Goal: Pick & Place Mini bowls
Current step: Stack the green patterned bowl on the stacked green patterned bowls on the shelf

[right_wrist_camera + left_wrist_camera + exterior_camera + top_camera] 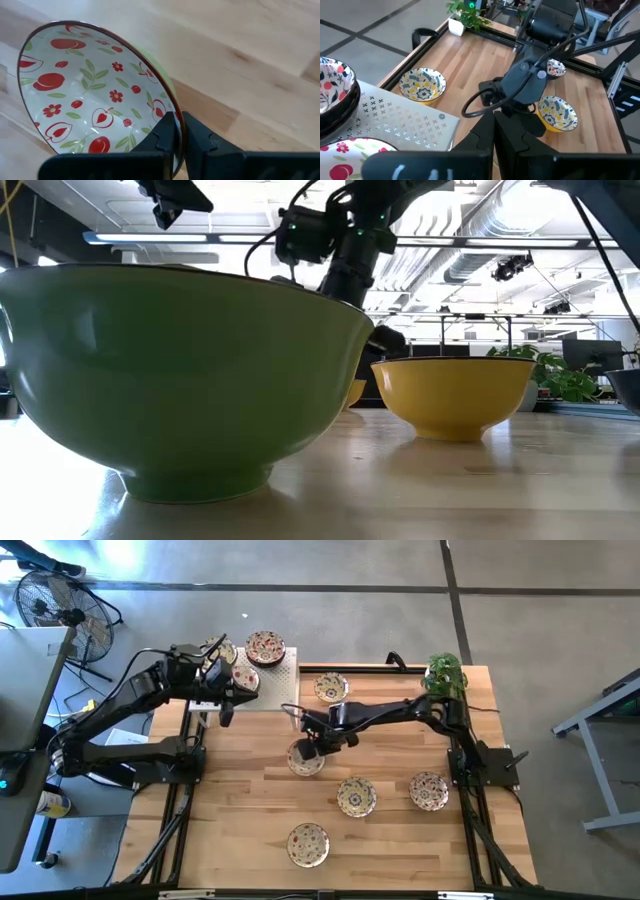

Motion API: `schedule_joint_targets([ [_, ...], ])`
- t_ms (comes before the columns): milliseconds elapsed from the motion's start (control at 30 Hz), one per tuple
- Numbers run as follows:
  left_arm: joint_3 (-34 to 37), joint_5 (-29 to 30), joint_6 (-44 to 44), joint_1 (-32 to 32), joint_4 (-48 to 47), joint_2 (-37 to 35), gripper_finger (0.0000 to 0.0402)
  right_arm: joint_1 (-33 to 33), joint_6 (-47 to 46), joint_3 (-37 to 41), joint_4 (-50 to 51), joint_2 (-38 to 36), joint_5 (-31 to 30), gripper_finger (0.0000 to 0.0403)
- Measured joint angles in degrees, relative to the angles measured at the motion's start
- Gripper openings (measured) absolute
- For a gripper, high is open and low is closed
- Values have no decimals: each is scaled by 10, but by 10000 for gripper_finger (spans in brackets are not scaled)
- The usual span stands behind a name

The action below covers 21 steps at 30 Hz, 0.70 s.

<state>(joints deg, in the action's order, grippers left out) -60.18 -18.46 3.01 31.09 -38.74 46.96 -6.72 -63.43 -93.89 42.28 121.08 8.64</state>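
The right gripper (pixel 177 131) pinches the rim of a red-flowered bowl (pixel 95 90), maybe just above the table (pixel 400 840). The left gripper (pixel 226 700) is pressed shut over the white rack (pixel 268 688).

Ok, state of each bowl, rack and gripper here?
Right gripper: fingers shut on red-patterned bowl rim, over the table.
Left gripper: shut, empty, by white rack.
Rack bowls: stacked.
Four loose bowls: upright on table.

I can read no text, label, brand, number or sign anywhere in these views, on the bench or in the room behind.
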Motion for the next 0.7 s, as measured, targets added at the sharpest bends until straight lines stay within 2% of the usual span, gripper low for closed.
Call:
schedule_joint_targets([
  [300, 0, 2, 2, 0, -10, 0, 0, -4, 3, 0, -46, 24, 19, 15],
  [500, 0, 11, 2, 0, -47, 0, 0, -4, 1, 0, -64, 27, 11, 18],
  [700, 0, 12, 1, 0, -56, 0, 0, -4, 4, 0, -64, 24, 6, 59],
])
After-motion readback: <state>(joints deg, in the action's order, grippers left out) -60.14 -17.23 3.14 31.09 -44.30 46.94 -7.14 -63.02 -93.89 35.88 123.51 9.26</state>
